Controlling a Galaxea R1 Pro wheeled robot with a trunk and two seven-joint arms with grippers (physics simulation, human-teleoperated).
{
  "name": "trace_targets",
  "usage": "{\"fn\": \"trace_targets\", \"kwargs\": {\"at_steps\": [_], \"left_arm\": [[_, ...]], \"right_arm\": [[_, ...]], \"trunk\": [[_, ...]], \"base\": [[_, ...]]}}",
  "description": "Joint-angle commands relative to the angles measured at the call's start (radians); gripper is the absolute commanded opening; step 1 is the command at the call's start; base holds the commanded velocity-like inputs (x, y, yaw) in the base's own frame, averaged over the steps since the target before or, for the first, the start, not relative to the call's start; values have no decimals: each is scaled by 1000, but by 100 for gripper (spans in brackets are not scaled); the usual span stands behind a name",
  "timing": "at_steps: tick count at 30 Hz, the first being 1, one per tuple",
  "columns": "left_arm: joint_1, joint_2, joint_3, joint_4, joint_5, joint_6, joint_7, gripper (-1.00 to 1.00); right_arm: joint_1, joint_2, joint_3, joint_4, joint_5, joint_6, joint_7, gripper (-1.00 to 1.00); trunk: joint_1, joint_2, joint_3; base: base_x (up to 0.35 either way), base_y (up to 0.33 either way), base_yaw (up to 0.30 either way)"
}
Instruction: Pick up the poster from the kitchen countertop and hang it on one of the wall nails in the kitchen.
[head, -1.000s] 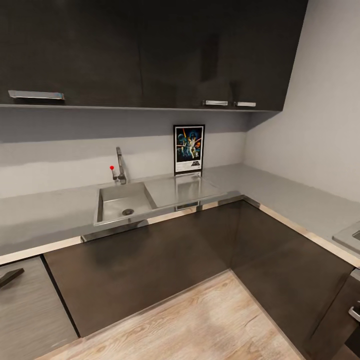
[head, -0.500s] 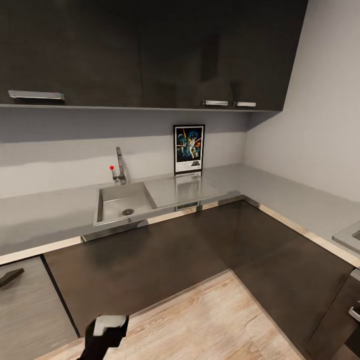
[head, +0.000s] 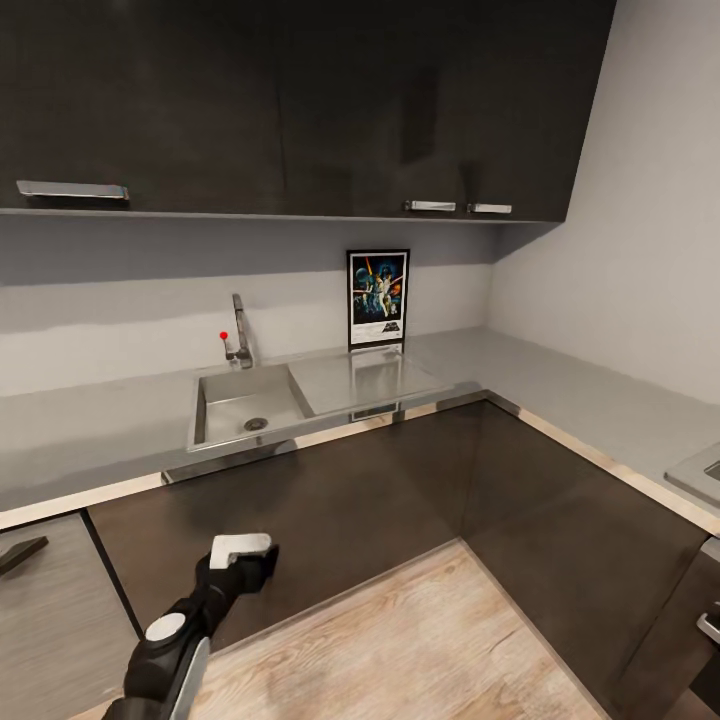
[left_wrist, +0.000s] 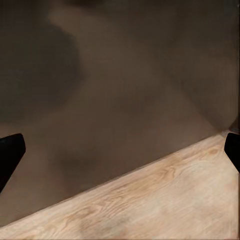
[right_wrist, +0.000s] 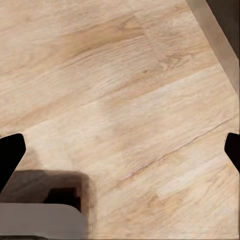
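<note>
The poster (head: 378, 298) stands upright on the kitchen countertop (head: 100, 430), leaning against the back wall behind the sink's draining board. My left gripper (head: 241, 558) is low in the head view, far below and left of the poster, in front of the dark cabinet fronts. In the left wrist view the left gripper (left_wrist: 120, 155) is open, empty, and faces a cabinet front above the wooden floor. My right gripper (right_wrist: 120, 155) is open and empty over the floor. I cannot make out any wall nail; the nails are too small to see or out of view.
An inset sink (head: 245, 405) with a faucet (head: 240, 335) lies left of the poster. Dark upper cabinets (head: 300, 100) hang overhead. The counter turns along the pale right wall (head: 640, 250). Lower cabinet fronts (head: 330, 510) border the wooden floor (head: 420, 650).
My left arm has risen into the head view from the bottom edge, and its gripper has moved up and slightly right. The poster and the camera have stayed still.
</note>
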Motion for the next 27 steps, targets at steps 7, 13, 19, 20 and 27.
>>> {"fn": "trace_targets", "kwargs": {"at_steps": [7,13,19,20,27], "left_arm": [[-228,-58,1,-6,1,142,-2,100],[-399,-92,1,-5,2,286,-1,100],[-728,-102,3,70,-2,387,9,100],[-782,-102,3,112,-3,389,14,100],[-1100,-102,65,675,83,222,60,100]], "right_arm": [[11,-5,0,103,-1,-4,-1,100],[15,-7,2,140,0,-1,-1,100],[52,-7,3,153,2,3,-1,100],[53,-7,4,154,2,3,-1,100],[65,-4,5,154,3,6,-3,100]], "trunk": [[0,-1,-1],[0,-1,-1],[0,-1,-1],[0,-1,-1],[0,-1,-1]], "base": [[0,0,0],[0,0,0],[0,0,0],[0,0,0],[0,0,0]]}}
